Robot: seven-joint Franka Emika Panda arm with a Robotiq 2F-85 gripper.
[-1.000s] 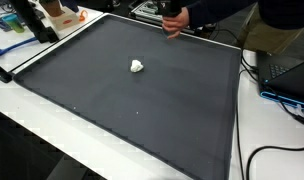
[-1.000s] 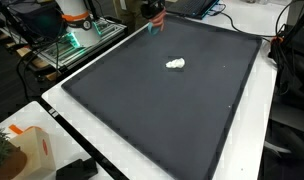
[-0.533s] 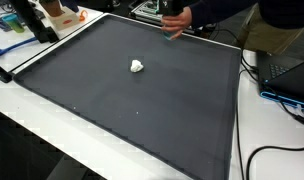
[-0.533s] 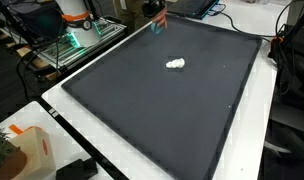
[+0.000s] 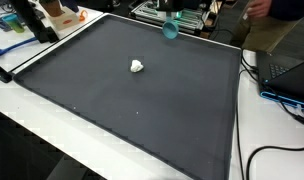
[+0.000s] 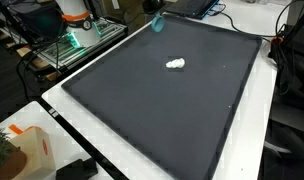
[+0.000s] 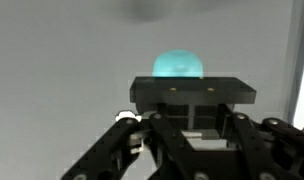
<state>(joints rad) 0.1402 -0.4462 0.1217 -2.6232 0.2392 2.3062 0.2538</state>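
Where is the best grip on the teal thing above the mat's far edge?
Across the sides of the teal thing, coming from above: it looks round and already held in the gripper above the black mat edge, with equipment close behind. Too blurred for finer shape.

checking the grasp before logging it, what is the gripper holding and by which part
The gripper looks shut on the teal rounded object, gripping its near end; its dome pokes out past the fingertips. The exact contact is hidden.

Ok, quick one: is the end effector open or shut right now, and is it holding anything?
End effector: closed, apparently on the teal round object at its fingertips; the contact itself is hidden.
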